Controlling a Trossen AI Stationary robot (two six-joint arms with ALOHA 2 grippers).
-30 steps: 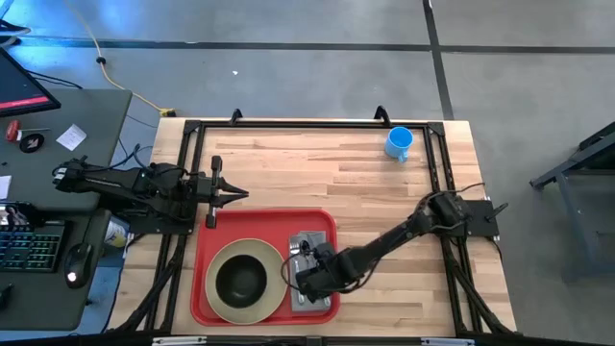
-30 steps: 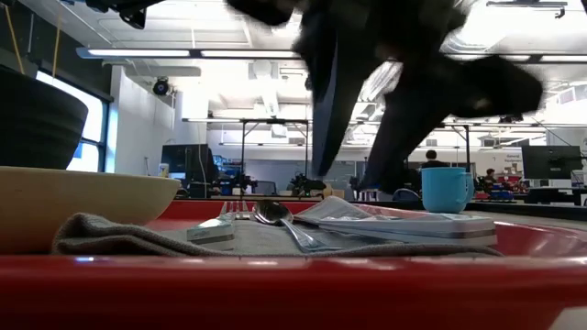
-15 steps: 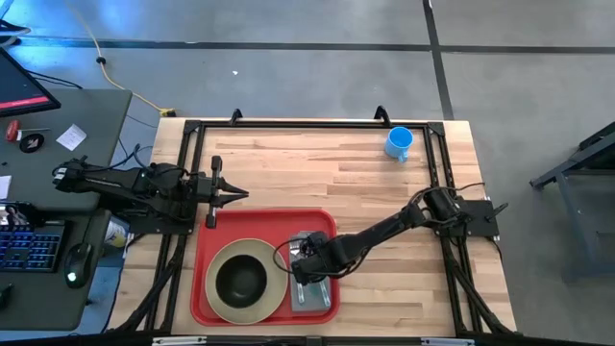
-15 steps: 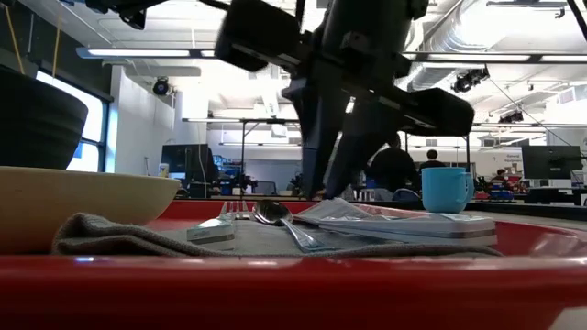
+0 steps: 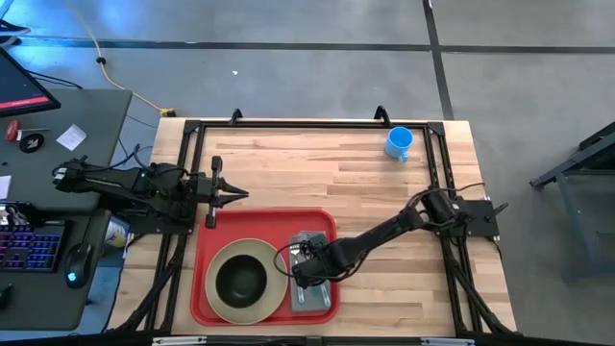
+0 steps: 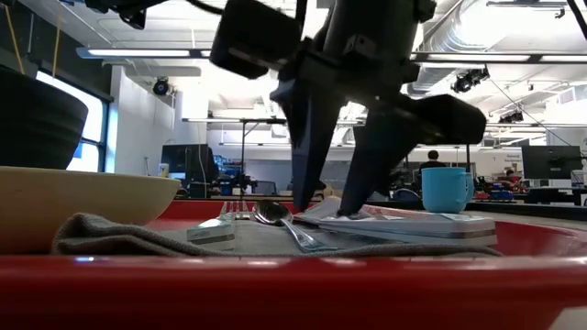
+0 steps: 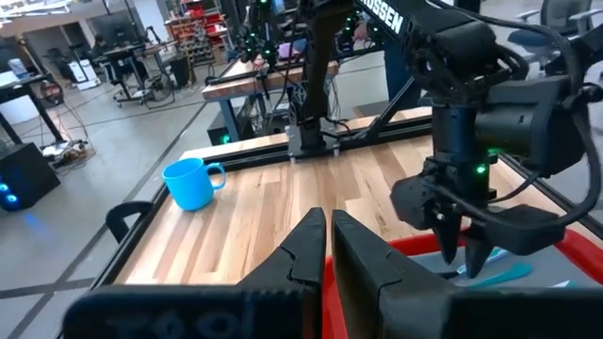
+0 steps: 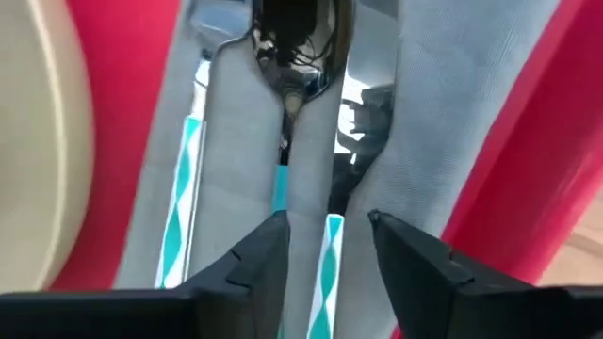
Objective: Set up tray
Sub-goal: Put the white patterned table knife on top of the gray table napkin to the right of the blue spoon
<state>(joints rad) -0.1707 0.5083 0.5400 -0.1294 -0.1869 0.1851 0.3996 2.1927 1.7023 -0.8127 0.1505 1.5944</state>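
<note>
From my remote station, the only lettering I can make out is in the left wrist view: white capital letters "OSSEN" on the dark upper link of the right arm (image 7: 443, 38), at about one o'clock in that picture. The start of the word is cut off by the top edge of the picture, so I read only those letters. Small papers lie on the side desk (image 5: 58, 144) at about nine o'clock in the high view, but whatever is printed on them is too small to read. I find no other legible text, numbers or signs.
</note>
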